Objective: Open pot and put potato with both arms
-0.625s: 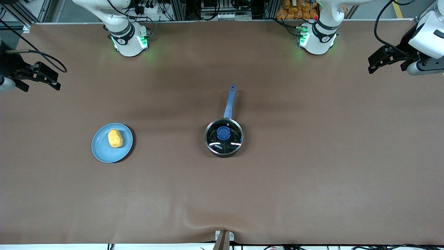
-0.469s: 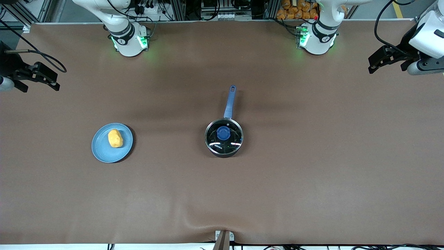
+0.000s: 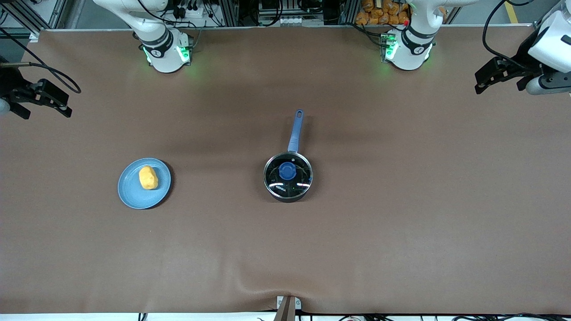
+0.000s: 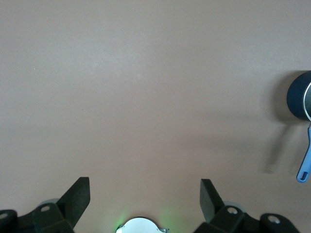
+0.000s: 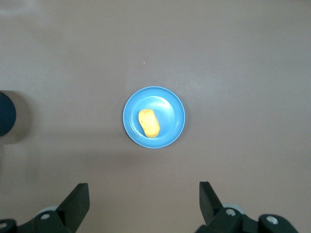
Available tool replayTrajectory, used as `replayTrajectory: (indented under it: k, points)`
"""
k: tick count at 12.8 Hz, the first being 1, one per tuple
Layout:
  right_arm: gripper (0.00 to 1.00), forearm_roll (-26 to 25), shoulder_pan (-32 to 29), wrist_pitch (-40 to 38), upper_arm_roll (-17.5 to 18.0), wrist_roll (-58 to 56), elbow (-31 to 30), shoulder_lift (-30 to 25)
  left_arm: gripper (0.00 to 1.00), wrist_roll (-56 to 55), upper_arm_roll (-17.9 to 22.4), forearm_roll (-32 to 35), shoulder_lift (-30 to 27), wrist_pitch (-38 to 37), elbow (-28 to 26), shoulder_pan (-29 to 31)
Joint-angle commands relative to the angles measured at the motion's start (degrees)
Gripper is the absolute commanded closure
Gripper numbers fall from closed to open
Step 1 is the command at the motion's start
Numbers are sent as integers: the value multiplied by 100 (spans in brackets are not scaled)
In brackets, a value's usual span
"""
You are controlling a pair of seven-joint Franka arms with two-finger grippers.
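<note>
Two grippers hang spread wide over a lidded saucepan [image 3: 287, 176] and potato [image 3: 148, 177].
The right gripper [image 5: 144, 201] hovers above the potato's blue plate [image 3: 129, 194]; the left gripper [image 4: 145, 196] hangs beside the saucepan.

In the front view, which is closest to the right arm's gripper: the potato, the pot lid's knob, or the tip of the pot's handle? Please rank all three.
Measured from the right gripper, up at the right arm's end of the table:
1. The small oval yellow-orange potato, on the flat light-blue plate.
2. The tip of the black pot's long blue handle, mid-table.
3. The round blue knob on the glass lid.
</note>
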Motion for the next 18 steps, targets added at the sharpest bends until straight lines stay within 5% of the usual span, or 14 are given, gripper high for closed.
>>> replayTrajectory:
  k: [1,6,13,18]
  points:
    - [0,-64,21,-179,32,-66,269,208,0,50,-18,69,65,-97,212,-17]
    - [0,-64,82,-188,49,-66,269,200,0,6,-185,43,442,-97,783,-166]
    - [0,-90,302,-197,-135,-66,287,235,0,6,-483,43,636,-53,862,-210]
    - [0,-90,399,-197,-241,-75,296,270,0,-1010,-924,34,1583,-9,1748,-639]
